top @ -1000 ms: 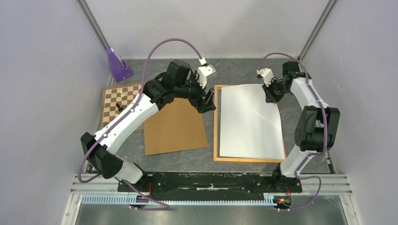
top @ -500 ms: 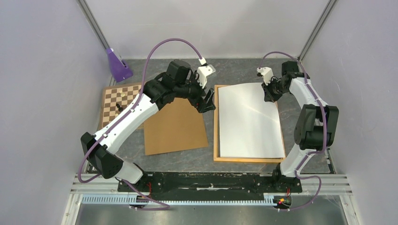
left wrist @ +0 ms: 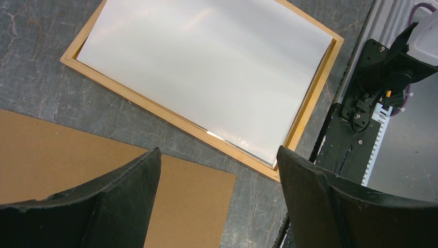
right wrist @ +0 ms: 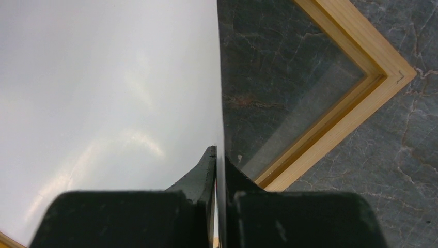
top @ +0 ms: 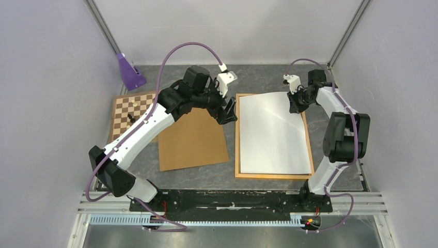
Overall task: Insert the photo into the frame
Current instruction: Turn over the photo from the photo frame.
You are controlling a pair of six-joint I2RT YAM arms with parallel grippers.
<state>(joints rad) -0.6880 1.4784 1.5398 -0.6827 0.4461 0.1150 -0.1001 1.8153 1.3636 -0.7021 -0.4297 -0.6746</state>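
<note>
The left claw hangs wide open and empty between the plain brown fibreboard backing board and the light orange, thin-railed wooden frame on the grey table. Inside that frame lies the large glossy photo, pale side up, its long axis running near to far like the frame's. The right claw is pinched tight on the photo's far right edge, holding it raised off the glass just inside the frame's far right corner. The right arm looks better placed to lower it. No brand, label or writing is readable.

Photo over frame, beside brown board
</note>
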